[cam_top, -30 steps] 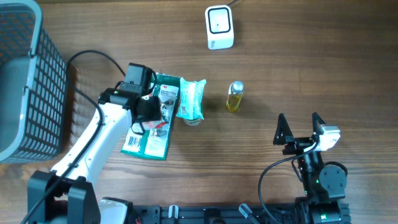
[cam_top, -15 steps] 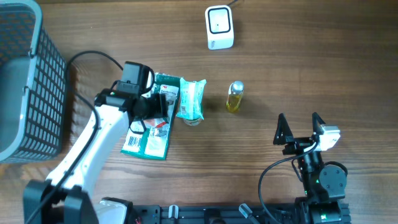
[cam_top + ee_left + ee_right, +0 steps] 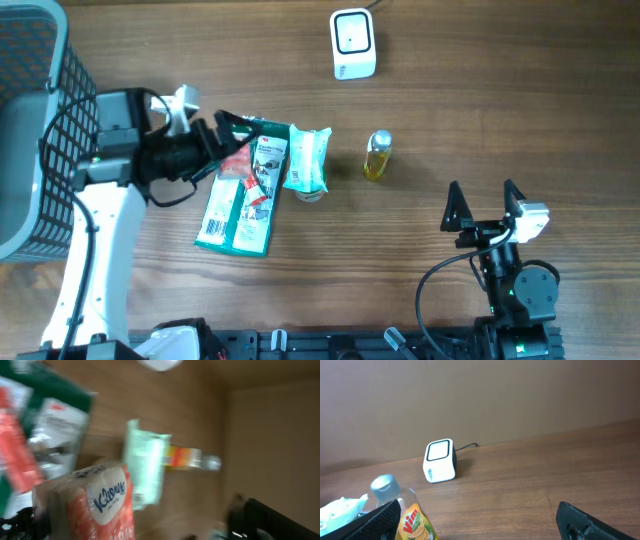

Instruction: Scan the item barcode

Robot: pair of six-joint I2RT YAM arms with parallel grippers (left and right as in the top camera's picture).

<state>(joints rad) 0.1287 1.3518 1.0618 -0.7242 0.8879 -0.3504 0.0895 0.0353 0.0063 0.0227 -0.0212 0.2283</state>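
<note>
Crowding the table's left edge, the grey basket sits just behind the left arm, which stretches rightward. The left gripper has its jaws spread wide, with a Kleenex tissue pack in the gap, over the green package. Bare wood separates the Vim bottle, the barcode scanner and the right gripper, which is also spread wide and holds nothing.

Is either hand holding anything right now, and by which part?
Nothing seems gripped: left hand open, Kleenex pack hanging from one of its fingers; right hand open, empty.
</note>
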